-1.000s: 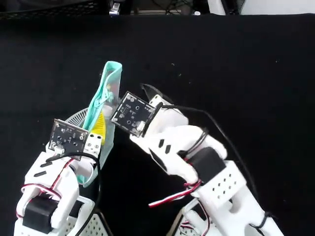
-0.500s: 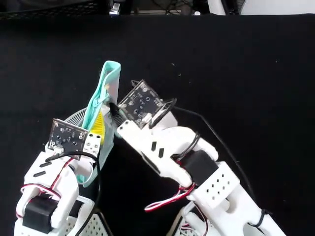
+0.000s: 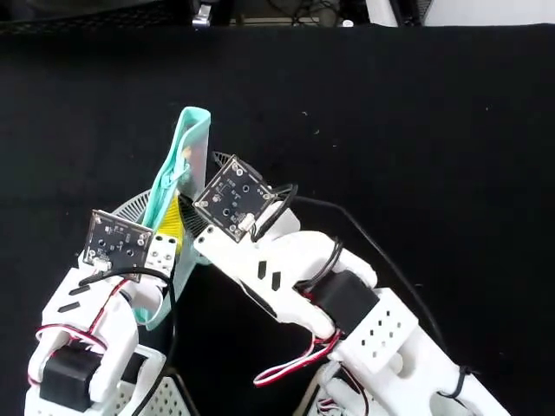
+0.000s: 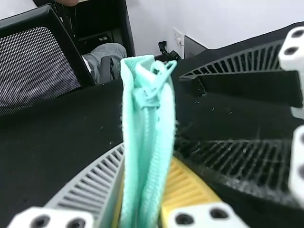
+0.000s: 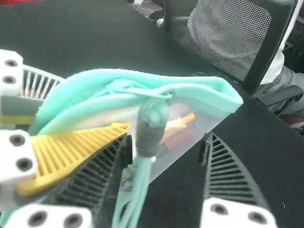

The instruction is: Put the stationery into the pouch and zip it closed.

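Note:
A teal pouch (image 3: 186, 156) stands on edge, and my left gripper (image 3: 161, 214) is shut on its lower part between a grey finger (image 4: 90, 183) and a yellow finger (image 4: 183, 187). The zip runs along the pouch's (image 4: 145, 142) upper edge, with the zipper pull (image 4: 151, 92) near the far end. My right gripper (image 3: 204, 192) is open against the pouch's mesh side (image 5: 190, 130). Its black fingers (image 5: 107, 183) straddle that side, and the zipper pull (image 5: 148, 126) hangs just by one of them. Orange stationery (image 5: 179, 122) shows through the mesh.
The black table (image 3: 416, 130) stretches wide to the right and behind the pouch. Both arms' white bases (image 3: 87, 364) crowd the near edge. A mesh-backed chair (image 5: 237, 38) stands beyond the table's far side.
My right gripper has swung in from the right, turned, and closed in on the pouch's side. The left arm and the pouch have stayed where they were.

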`<action>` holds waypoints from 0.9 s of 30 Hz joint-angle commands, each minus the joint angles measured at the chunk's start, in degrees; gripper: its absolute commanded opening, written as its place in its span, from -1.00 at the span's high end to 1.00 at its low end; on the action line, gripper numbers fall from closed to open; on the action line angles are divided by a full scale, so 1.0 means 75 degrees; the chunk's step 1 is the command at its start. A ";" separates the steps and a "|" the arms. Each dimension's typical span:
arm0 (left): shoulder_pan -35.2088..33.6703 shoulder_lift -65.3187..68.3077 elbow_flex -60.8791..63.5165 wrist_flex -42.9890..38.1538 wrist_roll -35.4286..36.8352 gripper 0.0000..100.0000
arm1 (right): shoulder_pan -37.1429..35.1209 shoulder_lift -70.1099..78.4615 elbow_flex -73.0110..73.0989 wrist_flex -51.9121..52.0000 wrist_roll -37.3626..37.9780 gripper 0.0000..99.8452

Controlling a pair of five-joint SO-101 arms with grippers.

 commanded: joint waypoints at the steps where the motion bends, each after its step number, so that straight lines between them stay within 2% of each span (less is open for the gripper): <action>1: -0.0064 0.0047 0.0111 0.0070 -0.0035 0.94 | -0.0199 -0.0135 -0.0404 -0.0211 -0.0035 0.51; 23: -0.0053 0.0047 0.0123 0.0094 -0.0035 0.94 | 0.0270 0.1073 -0.1096 -0.0914 0.0234 0.52; 27: -0.0064 0.0047 0.0123 0.0094 -0.0035 0.94 | 0.0270 0.0662 -0.1155 -0.0914 0.0234 0.70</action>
